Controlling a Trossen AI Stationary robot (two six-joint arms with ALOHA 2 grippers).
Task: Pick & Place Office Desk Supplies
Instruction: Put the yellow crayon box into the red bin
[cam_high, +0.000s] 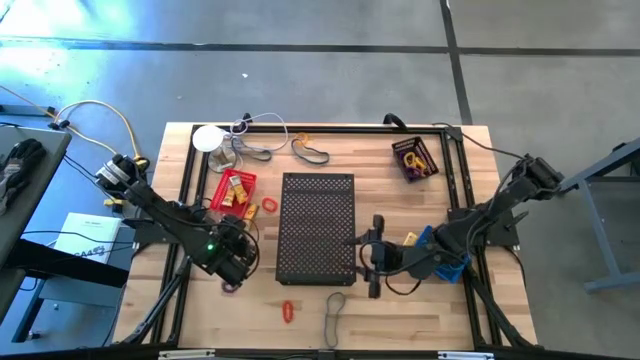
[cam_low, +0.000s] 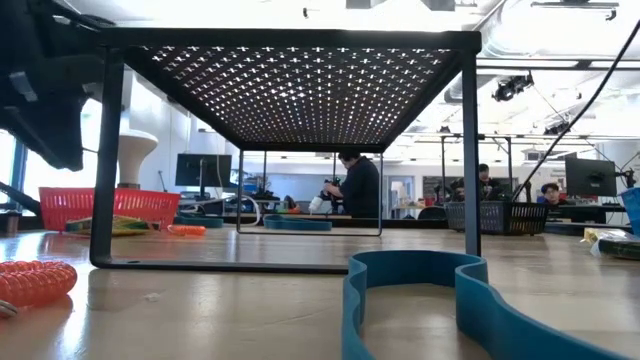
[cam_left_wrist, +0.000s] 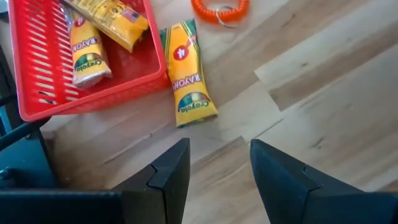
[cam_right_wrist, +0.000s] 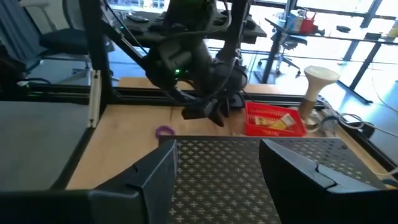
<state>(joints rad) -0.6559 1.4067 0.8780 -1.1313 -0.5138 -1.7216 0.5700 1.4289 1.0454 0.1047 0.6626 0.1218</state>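
Left end effector (cam_left_wrist: 214, 171) open, empty, low over bench (cam_left_wrist: 323, 106) near crayon box (cam_left_wrist: 188, 74) beside red basket (cam_left_wrist: 37, 93). Right end effector (cam_right_wrist: 217, 168) open, empty, over perforated black stand (cam_right_wrist: 249, 180).

The red basket (cam_left_wrist: 37, 93) is cut off at the left wrist view's edge, and the purple tray's (cam_high: 415, 158) contents cannot be made out.

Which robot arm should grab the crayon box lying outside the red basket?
Probably the left. Its open left gripper hovers just short of the crayon box; the right gripper is across the black perforated stand.
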